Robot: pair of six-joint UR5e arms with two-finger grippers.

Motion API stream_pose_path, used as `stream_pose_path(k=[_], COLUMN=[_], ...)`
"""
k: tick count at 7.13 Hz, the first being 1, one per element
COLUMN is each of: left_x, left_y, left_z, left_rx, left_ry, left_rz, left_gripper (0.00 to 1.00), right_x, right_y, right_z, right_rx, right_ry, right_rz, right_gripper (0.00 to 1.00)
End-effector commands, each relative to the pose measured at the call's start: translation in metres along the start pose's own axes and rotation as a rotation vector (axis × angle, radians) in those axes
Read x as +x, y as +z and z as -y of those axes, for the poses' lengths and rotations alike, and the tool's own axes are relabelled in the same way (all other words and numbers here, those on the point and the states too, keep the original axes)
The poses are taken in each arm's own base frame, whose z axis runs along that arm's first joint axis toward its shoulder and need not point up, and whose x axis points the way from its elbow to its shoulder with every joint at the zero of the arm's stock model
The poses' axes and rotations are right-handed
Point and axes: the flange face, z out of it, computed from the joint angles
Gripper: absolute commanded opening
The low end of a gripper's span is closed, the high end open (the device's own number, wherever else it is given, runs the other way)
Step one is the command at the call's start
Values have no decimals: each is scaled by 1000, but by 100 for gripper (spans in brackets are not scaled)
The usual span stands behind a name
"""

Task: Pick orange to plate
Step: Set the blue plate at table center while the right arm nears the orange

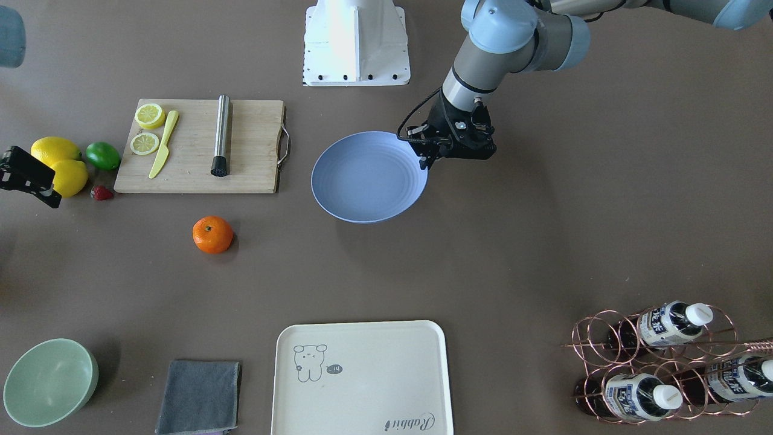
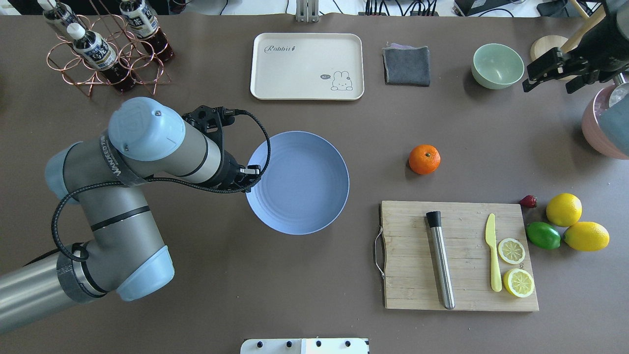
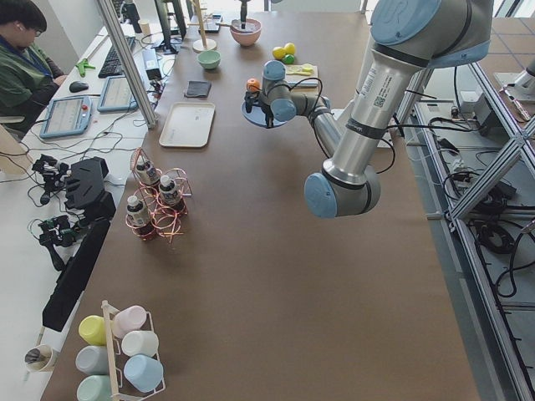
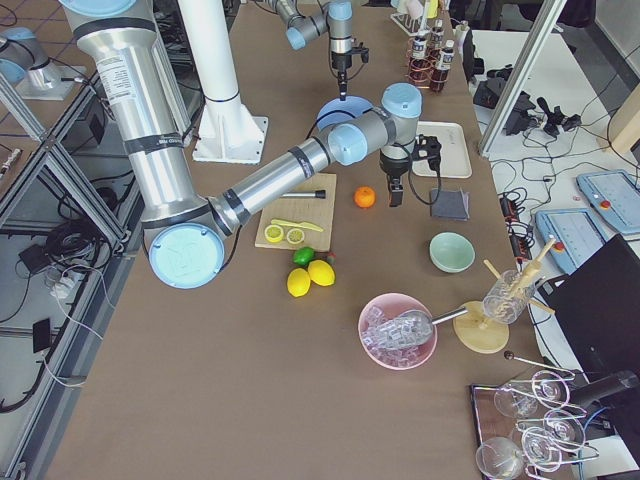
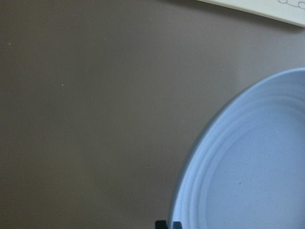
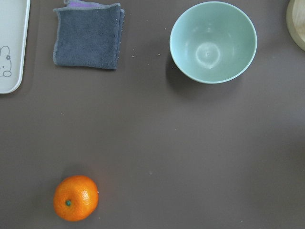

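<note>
Orange: the orange (image 1: 212,234) sits bare on the desk (image 1: 543,229), stem dot up. It is near the corner of the cutting board (image 1: 199,146) and well apart from the plate.
Plate: the plate (image 1: 368,178) is held up by its rim above mid-desk with nothing on it.
Right gripper: the right gripper (image 2: 545,77) hangs high above the desk on the orange's side. Its jaws are spread and hold nothing. Its wrist camera looks down on the orange, low and left in that view, with the mint bowl (image 6: 213,42) and grey cloth (image 6: 88,36) beyond.
Left gripper: the left gripper (image 1: 430,158) points down at the plate's rim. The fingertips are close together at the edge of the wrist view, pinching the rim.
Done so far: the plate has been gripped and lifted, judging by how things lie. The fruit is untouched and the plate is bare.
Left to do: probably everything with the orange. That means lining up over the orange, descending, grasping, carrying it across and setting it down on the plate.
Likely arm: the right one, being nearer and free.
</note>
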Motion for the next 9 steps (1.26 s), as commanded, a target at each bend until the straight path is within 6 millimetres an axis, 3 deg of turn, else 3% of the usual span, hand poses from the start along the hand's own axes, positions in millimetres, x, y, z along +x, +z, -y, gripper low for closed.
stream_pose_path(k=[1,3,7,8,9], left_x=[7,19,13,8,4], left_y=[13,40,83,86,81], left_z=[-19,-39,-27,-21,-12], left_rx=[-21,-36,-39,-30,-15], left_ry=[15,38,33,43,40], left_rz=[6,31,40,27,9], left_gripper=[0,0,0,97,98], right_x=[-55,-69,-72,-76,-78], right_y=[35,59,72,81,93], right_z=[-14,-18,-20,-23,-21], right_rx=[-27,-58,-71,-83,-71], right_ry=[29,34,31,23,0], right_rz=[-19,-36,-53,-58,-51], right_gripper=[100,100,100,100,100])
